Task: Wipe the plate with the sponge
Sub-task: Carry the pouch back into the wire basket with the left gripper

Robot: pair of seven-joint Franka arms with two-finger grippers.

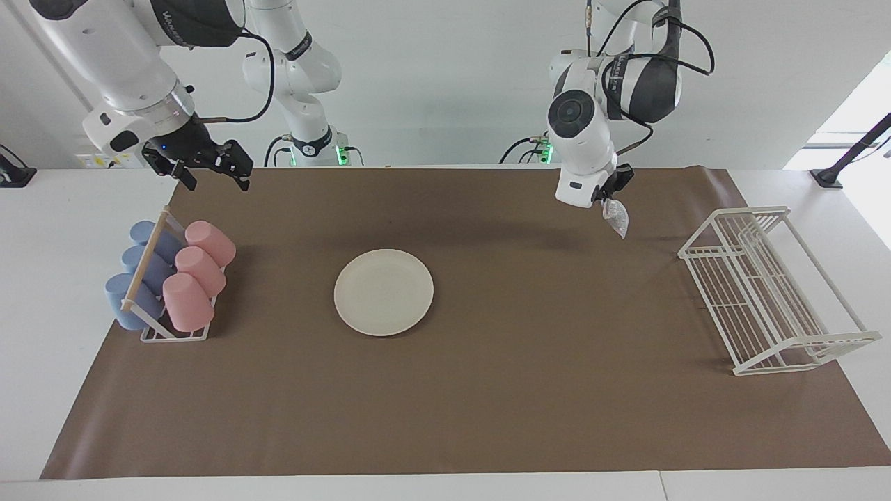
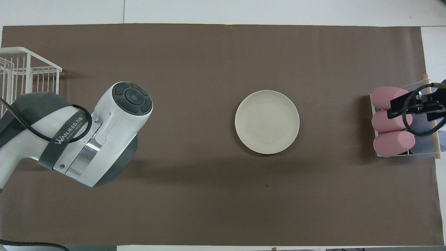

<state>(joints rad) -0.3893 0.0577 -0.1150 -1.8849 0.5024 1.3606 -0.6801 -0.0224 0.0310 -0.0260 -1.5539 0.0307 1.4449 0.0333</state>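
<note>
Silvery-grey, shiny mesh makes up the small lumpy sponge (image 1: 617, 218), which is pinched at its top end by the closed left gripper (image 1: 608, 197) and hangs in the air over the brown mat (image 1: 487, 390), between the round, flat cream-white plate (image 1: 383, 292) and the white wire rack (image 1: 769, 292). Its long axis is seen to run nearly straight down, the free end tilted slightly toward the rack. The wad is judged light, soft and springy, easily crushed; a hold on the upper end leaves the lower bulk free for wiping. The plate is judged stiff, smooth and liable to slide under a sideways rub. It lies flat, face up, near the mat's middle. The right gripper (image 1: 209, 174), jaws spread and empty, is held over the mat's edge near the pink and blue cups (image 1: 188, 275), waiting.
</note>
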